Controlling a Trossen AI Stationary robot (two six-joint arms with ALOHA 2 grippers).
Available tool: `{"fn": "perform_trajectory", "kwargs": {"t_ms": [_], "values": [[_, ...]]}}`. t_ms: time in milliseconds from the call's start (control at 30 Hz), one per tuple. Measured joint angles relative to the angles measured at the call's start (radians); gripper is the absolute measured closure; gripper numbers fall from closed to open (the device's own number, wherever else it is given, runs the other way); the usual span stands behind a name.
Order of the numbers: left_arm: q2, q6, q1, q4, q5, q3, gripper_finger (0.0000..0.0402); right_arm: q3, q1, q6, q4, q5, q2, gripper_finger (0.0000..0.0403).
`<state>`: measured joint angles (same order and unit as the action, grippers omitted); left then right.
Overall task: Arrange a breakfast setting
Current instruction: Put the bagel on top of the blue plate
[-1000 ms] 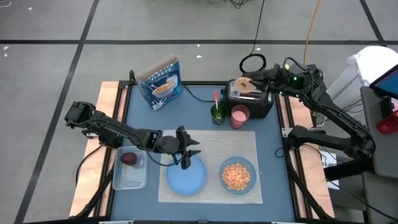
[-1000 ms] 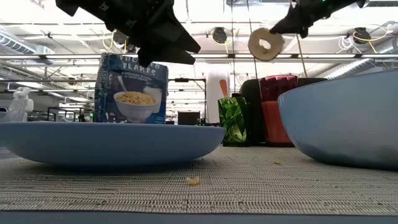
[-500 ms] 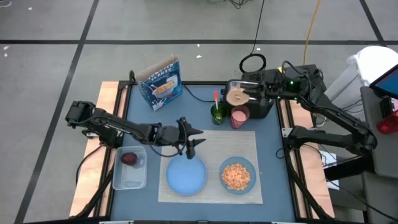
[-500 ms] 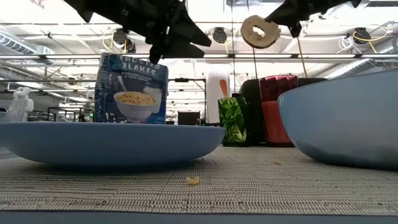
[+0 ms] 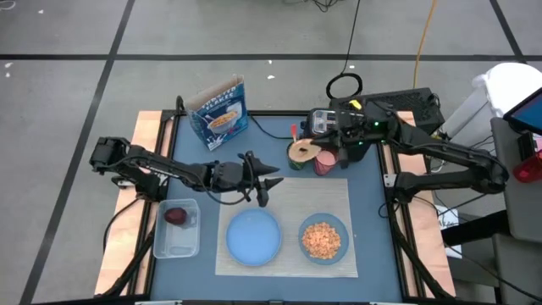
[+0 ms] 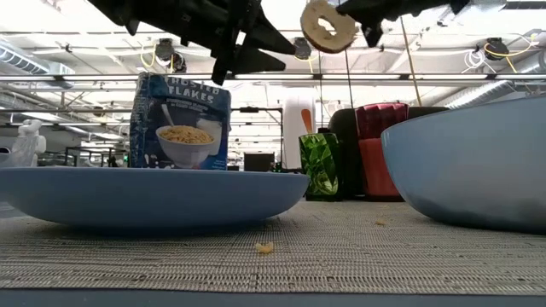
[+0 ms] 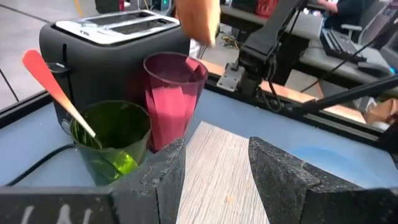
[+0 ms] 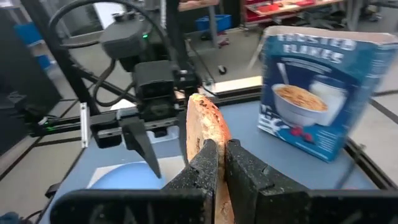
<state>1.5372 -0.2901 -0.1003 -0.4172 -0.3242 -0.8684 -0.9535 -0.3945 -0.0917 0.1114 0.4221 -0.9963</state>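
Note:
The round bagel (image 5: pixel 301 154) hangs above the green cup (image 7: pixel 112 134), with my right gripper (image 8: pixel 222 155) shut on it. My left gripper (image 5: pixel 262 182) stands open and holds nothing, above the far left part of the beige placemat (image 5: pixel 288 203). On the placemat sit the light-blue plate (image 5: pixel 253 237) and the light-blue bowl (image 5: pixel 323 239), which holds cereal. The orange-handled spoon (image 7: pixel 56 87) stands in the green cup. The dark-red fruit (image 5: pixel 176 216) lies in the clear tub (image 5: pixel 176 241). My right gripper pinches the bagel's ring by its two flat faces (image 8: pixel 202 134) between the two fingers (image 8: pixel 239 165). The fingers reach about level from the table's right side. The bagel (image 6: pixel 328 26) stands on edge, slightly tilted, lifted clear of everything.
The black toaster (image 5: pixel 343 127) stands at the far right, with the pink cup (image 5: pixel 325 161) and green cup in front of it. A cereal box (image 5: pixel 218 112) stands at the far left. The two grippers are close together over the placemat's far edge.
My right gripper has carried the bagel from above the toaster toward the table's left and near side, to above the cups, turning as it went. My left gripper has drawn back from over the plate toward the far edge and tipped up toward level.

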Motion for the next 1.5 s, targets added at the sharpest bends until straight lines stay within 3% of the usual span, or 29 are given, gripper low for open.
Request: {"fn": "perform_trajectory", "kwargs": {"t_ms": [533, 1033, 1333, 1500], "values": [[0.0, -0.001, 0.0, -0.05, 0.001, 0.0, 0.022, 0.0, 0.128, 0.01, -0.162, -0.002, -0.154, 0.0387], [0.0, 0.001, 0.0, -0.074, 0.01, 0.0, 0.0222, 0.001, 0.184, 0.029, -0.191, -0.007, -0.181, 0.0387], [0.0, 0.001, 0.0, -0.082, 0.01, 0.0, 0.0306, 0.001, 0.187, 0.029, -0.191, -0.008, -0.181, 0.0387], [0.0, 0.0, 0.0, -0.082, 0.009, 0.0, 0.0327, 0.001, 0.187, 0.025, -0.191, -0.007, -0.181, 0.0381]]}}
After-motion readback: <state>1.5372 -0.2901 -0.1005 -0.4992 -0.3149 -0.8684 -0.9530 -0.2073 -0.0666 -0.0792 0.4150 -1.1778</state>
